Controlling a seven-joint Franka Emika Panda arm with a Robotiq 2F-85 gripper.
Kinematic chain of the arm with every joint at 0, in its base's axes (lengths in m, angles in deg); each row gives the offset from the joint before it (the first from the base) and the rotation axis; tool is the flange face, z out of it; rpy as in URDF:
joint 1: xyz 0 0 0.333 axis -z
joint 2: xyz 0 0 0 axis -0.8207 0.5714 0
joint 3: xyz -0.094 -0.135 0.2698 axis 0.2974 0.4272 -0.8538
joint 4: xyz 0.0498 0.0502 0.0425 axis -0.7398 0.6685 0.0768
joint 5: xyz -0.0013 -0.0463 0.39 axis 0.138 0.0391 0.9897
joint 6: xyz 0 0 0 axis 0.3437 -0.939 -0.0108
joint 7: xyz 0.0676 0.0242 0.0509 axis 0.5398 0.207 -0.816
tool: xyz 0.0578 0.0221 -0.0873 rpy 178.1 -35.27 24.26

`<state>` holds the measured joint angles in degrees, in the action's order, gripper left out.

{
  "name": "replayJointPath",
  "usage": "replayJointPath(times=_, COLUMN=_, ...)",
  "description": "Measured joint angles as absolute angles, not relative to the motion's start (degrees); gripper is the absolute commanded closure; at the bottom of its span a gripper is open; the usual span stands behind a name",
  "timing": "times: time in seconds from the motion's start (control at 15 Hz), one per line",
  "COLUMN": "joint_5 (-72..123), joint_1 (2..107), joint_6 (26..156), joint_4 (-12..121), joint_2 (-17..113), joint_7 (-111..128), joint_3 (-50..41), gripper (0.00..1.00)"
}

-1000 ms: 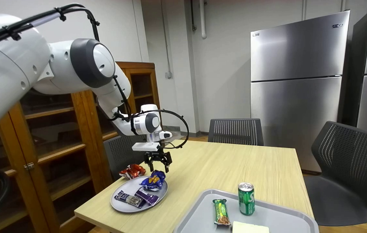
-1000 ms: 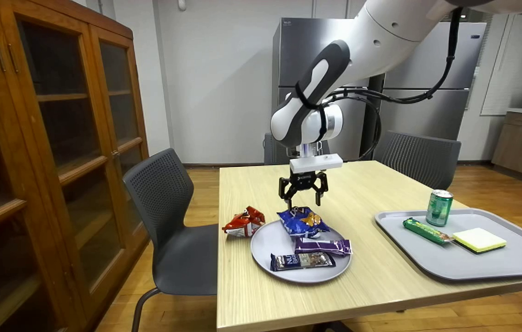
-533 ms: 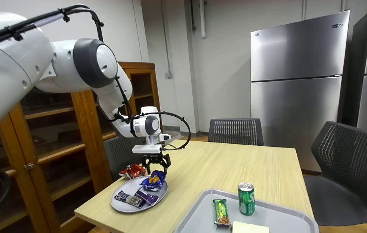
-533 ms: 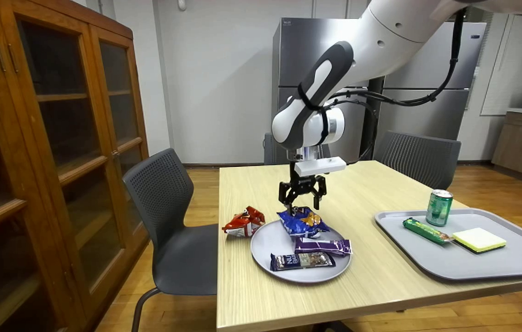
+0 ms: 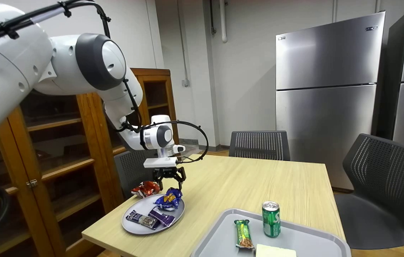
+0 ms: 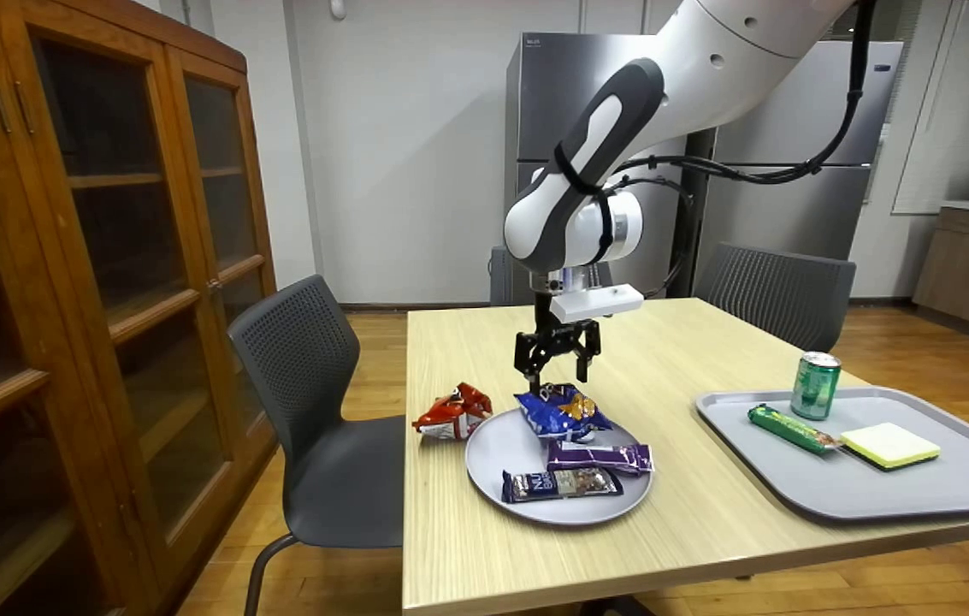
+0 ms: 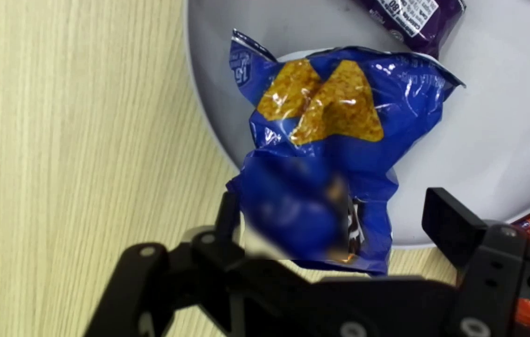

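2 wrapped bars (image 6: 563, 484) are being carried by a grey plate (image 6: 497, 458), as is a blue chip bag (image 6: 565, 416) behind them; near its far end, the jaws are being held wide apart; beyond, 2 refrigerators (image 6: 792, 214) are being partly hidden by the arm (image 6: 706, 77).

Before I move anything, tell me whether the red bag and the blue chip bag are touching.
Apart: in an exterior view, a gap of table and plate shows between the red bag and the blue chip bag.
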<state>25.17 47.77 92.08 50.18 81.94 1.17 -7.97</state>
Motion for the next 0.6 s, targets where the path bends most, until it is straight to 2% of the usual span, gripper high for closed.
replayJointPath(times=0.6, joint_5=24.8, joint_1=47.8, joint_6=92.7, joint_4=51.6, joint_2=80.9, joint_7=0.9, joint_3=-7.9, gripper=0.0)
